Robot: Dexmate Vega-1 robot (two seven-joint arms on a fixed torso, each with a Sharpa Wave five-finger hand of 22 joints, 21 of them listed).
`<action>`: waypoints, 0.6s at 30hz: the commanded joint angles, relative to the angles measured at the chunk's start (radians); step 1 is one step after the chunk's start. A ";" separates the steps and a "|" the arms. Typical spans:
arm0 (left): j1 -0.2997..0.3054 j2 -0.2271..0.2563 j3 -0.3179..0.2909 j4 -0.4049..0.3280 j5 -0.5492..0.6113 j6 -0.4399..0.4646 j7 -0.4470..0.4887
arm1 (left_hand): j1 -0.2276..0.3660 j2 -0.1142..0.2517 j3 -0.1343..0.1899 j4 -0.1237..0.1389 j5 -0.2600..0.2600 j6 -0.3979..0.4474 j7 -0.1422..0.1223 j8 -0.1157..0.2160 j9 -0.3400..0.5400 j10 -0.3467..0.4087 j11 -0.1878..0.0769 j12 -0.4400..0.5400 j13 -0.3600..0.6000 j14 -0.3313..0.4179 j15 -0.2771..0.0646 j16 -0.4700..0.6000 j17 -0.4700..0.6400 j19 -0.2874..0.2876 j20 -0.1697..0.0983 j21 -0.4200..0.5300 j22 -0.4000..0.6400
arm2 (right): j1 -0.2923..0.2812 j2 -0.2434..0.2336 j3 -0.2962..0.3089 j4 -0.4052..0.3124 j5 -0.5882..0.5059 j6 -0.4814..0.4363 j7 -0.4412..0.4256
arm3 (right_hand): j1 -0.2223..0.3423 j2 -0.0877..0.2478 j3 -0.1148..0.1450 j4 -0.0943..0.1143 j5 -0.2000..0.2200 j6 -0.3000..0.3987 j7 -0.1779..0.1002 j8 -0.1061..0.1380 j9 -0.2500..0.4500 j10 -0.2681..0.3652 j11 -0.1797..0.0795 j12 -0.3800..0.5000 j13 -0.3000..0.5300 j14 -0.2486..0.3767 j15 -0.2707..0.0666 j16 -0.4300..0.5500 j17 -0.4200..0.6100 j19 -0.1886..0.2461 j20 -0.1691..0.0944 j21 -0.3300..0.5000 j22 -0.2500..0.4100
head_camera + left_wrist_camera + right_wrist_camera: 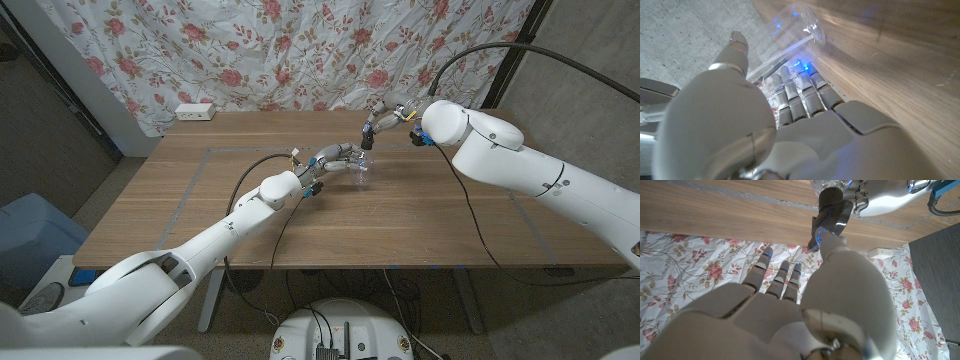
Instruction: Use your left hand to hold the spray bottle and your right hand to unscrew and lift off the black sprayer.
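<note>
A clear spray bottle (360,176) stands upright near the table's middle. My left hand (335,157) grips its body from my left, fingers (800,95) wrapped around the clear plastic (797,22). The black sprayer (367,136) sits at the bottle's top. My right hand (385,118) reaches down to it from behind and pinches it; in the right wrist view the thumb (827,245) presses the sprayer (832,207) while the other fingers (782,277) stay spread. I cannot tell whether the sprayer is still on the neck or just off it.
A white power strip (195,111) lies at the table's far left corner. A floral curtain (300,50) hangs behind the wooden table (200,200). Black cables (470,200) run along both arms.
</note>
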 commanded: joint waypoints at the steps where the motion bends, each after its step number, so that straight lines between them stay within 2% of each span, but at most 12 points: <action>1: -0.012 -0.009 0.004 0.018 0.003 -0.012 -0.008 | 0.012 0.126 0.007 0.003 0.004 0.049 -0.042 0.234 0.002 0.118 -0.108 0.004 0.149 0.005 -0.133 -0.005 0.001 0.009 0.001 0.006 0.004 | -0.011 -0.009 0.029 0.000 0.010 0.014 0.006 | 0.011 0.007 0.000 -0.004 0.005 -0.008 -0.003 -0.006 -0.002 -0.001 -0.002 -0.001 0.002 -0.005 -0.015 0.006 0.004 -0.008 0.003 -0.002 0.003; 18: -0.010 -0.006 0.005 0.012 0.006 -0.007 -0.004 | 0.012 0.125 0.007 0.002 0.004 0.052 -0.043 0.239 -0.001 0.117 -0.109 0.002 0.151 0.005 -0.134 -0.007 0.002 0.008 0.001 0.006 0.004 | -0.027 -0.027 0.079 -0.030 0.042 0.012 -0.002 | 0.015 0.005 -0.007 0.002 0.008 -0.048 -0.003 -0.032 -0.016 -0.018 0.001 -0.011 0.002 -0.026 -0.003 0.002 0.010 -0.029 0.012 -0.005 0.003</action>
